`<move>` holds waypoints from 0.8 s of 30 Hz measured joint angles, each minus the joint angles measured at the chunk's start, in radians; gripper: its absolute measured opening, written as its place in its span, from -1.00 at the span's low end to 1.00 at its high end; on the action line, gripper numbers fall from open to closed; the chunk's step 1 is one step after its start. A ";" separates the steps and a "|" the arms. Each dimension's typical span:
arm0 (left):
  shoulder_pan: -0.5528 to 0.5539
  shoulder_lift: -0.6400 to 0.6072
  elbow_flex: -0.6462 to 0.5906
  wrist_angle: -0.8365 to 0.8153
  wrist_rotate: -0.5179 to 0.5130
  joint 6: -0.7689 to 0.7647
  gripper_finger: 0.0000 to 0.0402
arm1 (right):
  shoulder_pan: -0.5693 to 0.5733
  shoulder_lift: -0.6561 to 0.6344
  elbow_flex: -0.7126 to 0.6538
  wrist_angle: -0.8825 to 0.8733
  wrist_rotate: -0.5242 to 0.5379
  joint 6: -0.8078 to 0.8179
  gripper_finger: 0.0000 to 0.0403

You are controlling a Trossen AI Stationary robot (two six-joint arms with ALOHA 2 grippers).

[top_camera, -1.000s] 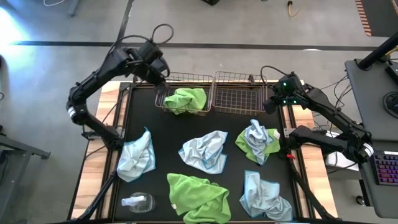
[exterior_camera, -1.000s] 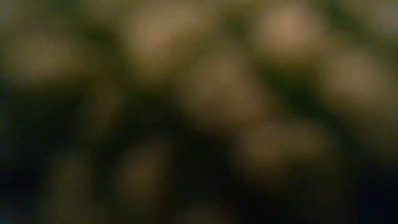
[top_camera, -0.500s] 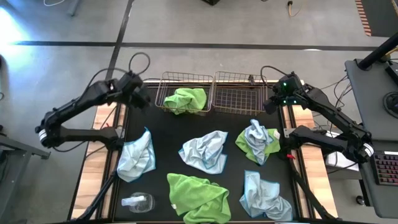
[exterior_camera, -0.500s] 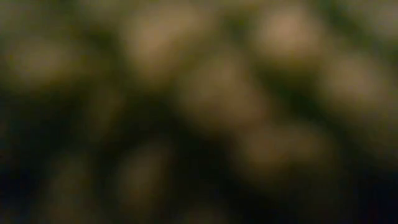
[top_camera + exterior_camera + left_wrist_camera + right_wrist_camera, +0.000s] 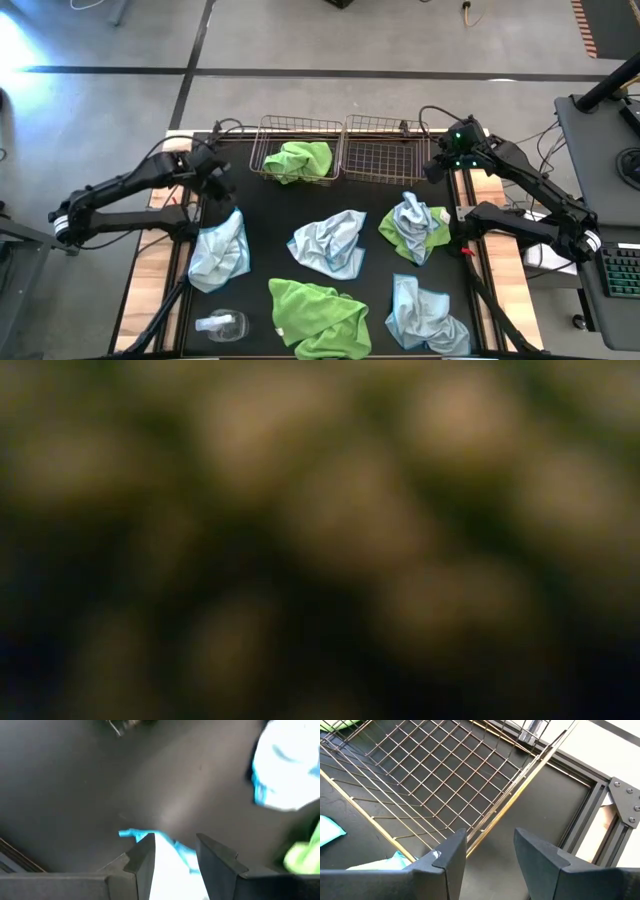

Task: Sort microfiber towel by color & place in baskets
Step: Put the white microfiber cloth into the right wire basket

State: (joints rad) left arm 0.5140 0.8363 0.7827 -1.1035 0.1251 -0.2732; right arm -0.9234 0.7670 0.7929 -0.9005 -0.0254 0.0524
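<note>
Two wire baskets stand side by side at the table's far edge. The left basket (image 5: 297,127) holds a lime green towel (image 5: 298,160); the right basket (image 5: 383,152) holds nothing. On the black mat lie pale blue towels (image 5: 220,250) (image 5: 330,243) (image 5: 425,318), a green towel (image 5: 318,315), and a blue towel bunched on a green one (image 5: 415,228). My left gripper (image 5: 220,188) (image 5: 175,852) is open, just above the far tip of the left pale blue towel (image 5: 170,867). My right gripper (image 5: 432,170) (image 5: 487,855) waits open by the right basket's (image 5: 445,780) right wall.
A clear plastic bottle (image 5: 220,323) lies near the table's near left corner. Bare mat (image 5: 260,205) shows between the baskets and the towels. Wooden strips edge the mat on both sides. A desk with a keyboard (image 5: 620,270) stands off the table's right.
My left gripper has drawn back from the left basket, swung toward the table's left edge and then toward the near edge, ending lower, over the left pale blue towel. The green towel has stayed in the left basket. My right arm has kept still.
</note>
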 joint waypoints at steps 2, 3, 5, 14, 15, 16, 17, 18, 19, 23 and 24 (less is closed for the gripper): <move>0.000 0.005 -0.010 -0.021 0.017 0.041 -0.37 | 0.000 0.000 0.000 -0.001 0.000 0.000 -0.21; -0.001 0.008 -0.013 -0.030 0.018 0.057 -0.37 | 0.000 0.000 0.000 -0.001 0.000 0.000 -0.21; -0.001 0.015 -0.015 -0.058 0.018 0.085 -0.37 | 0.000 0.000 0.000 -0.004 0.000 0.000 -0.21; -0.003 0.058 -0.019 -0.109 0.018 0.148 -0.38 | 0.000 0.000 0.000 -0.042 0.000 0.000 -0.21; -0.007 0.065 -0.021 -0.109 0.018 0.140 -0.38 | 0.000 0.000 0.000 -0.052 0.000 0.000 -0.21; -0.012 0.073 -0.025 -0.109 0.019 0.130 -0.38 | 0.000 0.000 0.000 -0.059 0.000 0.000 -0.21; -0.018 0.081 -0.030 -0.109 0.022 0.120 -0.39 | 0.000 0.000 0.000 -0.066 0.000 0.000 -0.21; -0.025 0.089 -0.037 -0.109 0.023 0.110 -0.40 | 0.000 0.000 0.000 -0.076 0.000 0.000 -0.21; -0.034 0.098 -0.046 -0.109 0.023 0.101 -0.40 | 0.000 0.000 0.000 -0.083 0.000 0.000 -0.21; -0.081 0.135 -0.092 -0.100 0.064 0.051 -0.41 | 0.000 0.000 0.000 -0.096 0.000 -0.001 -0.21; -0.094 0.145 -0.104 -0.096 0.079 0.039 -0.41 | 0.000 0.000 0.000 -0.095 0.000 -0.001 -0.21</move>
State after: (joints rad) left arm 0.4203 0.9812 0.6789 -1.1994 0.2041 -0.2345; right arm -0.9234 0.7666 0.7929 -0.9955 -0.0257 0.0517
